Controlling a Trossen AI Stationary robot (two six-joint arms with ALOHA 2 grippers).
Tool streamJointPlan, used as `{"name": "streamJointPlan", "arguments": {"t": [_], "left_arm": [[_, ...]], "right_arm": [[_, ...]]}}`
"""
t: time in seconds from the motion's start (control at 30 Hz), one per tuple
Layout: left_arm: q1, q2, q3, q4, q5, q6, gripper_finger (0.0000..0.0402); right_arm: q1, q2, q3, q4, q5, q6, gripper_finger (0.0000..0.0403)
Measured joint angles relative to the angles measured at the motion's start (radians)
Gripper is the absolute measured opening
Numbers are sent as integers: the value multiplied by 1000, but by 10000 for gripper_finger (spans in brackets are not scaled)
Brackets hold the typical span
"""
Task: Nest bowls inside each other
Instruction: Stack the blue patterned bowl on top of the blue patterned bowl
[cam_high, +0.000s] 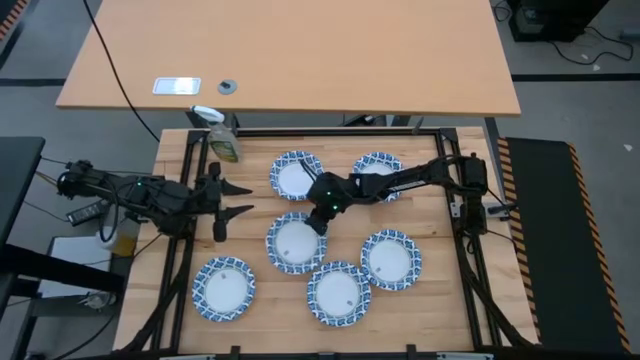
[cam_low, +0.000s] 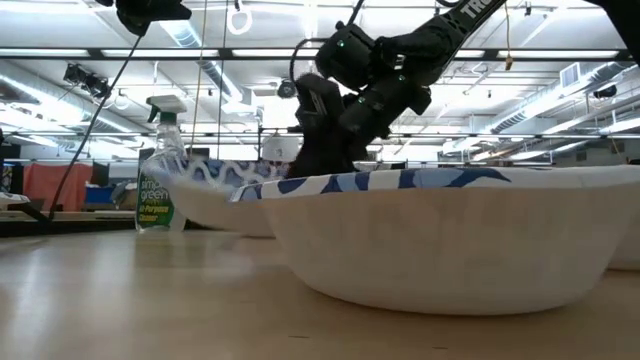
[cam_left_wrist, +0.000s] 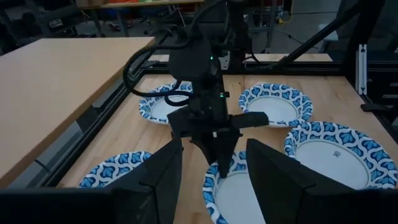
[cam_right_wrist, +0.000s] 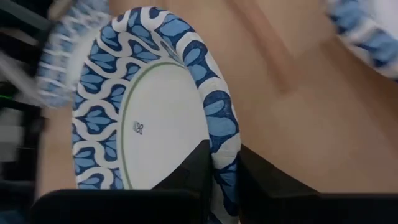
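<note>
Several white bowls with blue-patterned rims sit on the wooden table. Two are at the far side (cam_high: 295, 175) (cam_high: 378, 175), one is in the middle (cam_high: 296, 243), and three are nearer (cam_high: 390, 259) (cam_high: 338, 292) (cam_high: 224, 288). My right gripper (cam_high: 321, 222) is shut on the middle bowl (cam_right_wrist: 155, 118). My left gripper (cam_high: 236, 198) hovers open over the table's left side and touches nothing. My right gripper pinches the middle bowl's rim (cam_right_wrist: 222, 163) on its far right side, with one finger inside the bowl and one outside (cam_left_wrist: 219, 167). The fingers slant down from the far right. I cannot tell whether the bowl rests on the table or is raised.
A spray bottle with a yellow-green label (cam_high: 222, 140) stands at the table's far left corner. A black frame (cam_high: 470, 250) borders the tabletop. Bare wood shows left of the middle bowl (cam_high: 250, 235).
</note>
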Motion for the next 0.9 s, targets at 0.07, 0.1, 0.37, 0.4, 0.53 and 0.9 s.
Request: {"name": "streamJointPlan", "arguments": {"t": [0.07, 0.1, 0.37, 0.4, 0.53, 0.9], "left_arm": [[0, -15, 0, 19, -1, 20, 181], [0, -23, 0, 33, 0, 29, 181], [26, -53, 0, 105, -1, 67, 181], [37, -53, 0, 103, -1, 67, 181], [86, -51, 26, 76, 0, 66, 181], [105, -36, 229, -59, 37, 39, 181]], "right_arm": [[5, 0, 0, 54, -29, 29, 61], [8, 0, 0, 81, -43, 44, 61], [60, 7, 56, 183, -55, 114, 61], [69, 8, 75, 184, -52, 115, 61], [95, 48, 160, 178, -27, 117, 61], [170, 335, 587, 103, -86, 130, 61]]}}
